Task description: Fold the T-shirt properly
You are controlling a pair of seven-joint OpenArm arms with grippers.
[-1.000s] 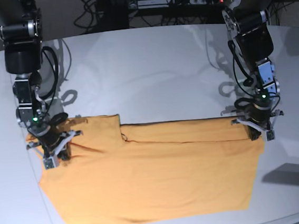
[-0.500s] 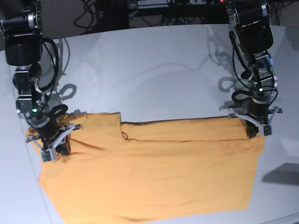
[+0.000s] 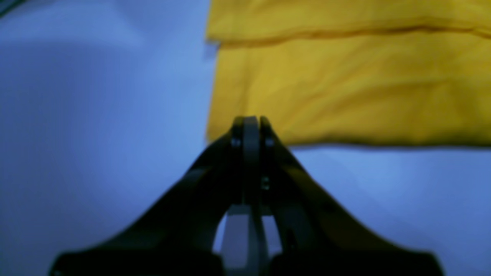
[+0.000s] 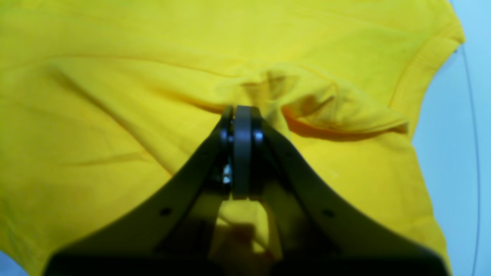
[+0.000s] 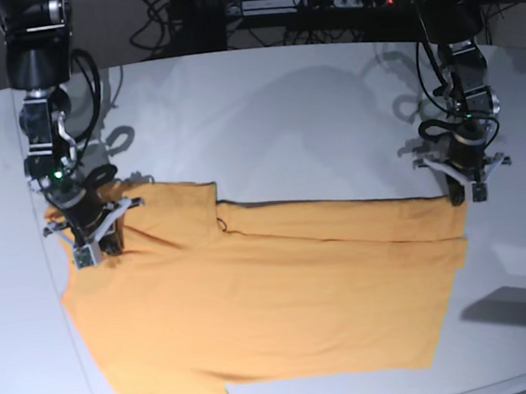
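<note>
Orange-yellow cotton, the T-shirt [image 5: 264, 309] lies spread on the white tabletop [image 5: 265, 122], its far edge folded over. The right claw [image 5: 91, 246] pinches the shoulder near the collar and the left claw [image 5: 467, 187] is pressed together at the hem corner

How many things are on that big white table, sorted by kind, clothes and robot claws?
Clothes: 1, the T-shirt, orange-yellow, spread on the table.
Robot claws: 2, the left gripper and the right gripper, both shut.
Total: 3
</note>
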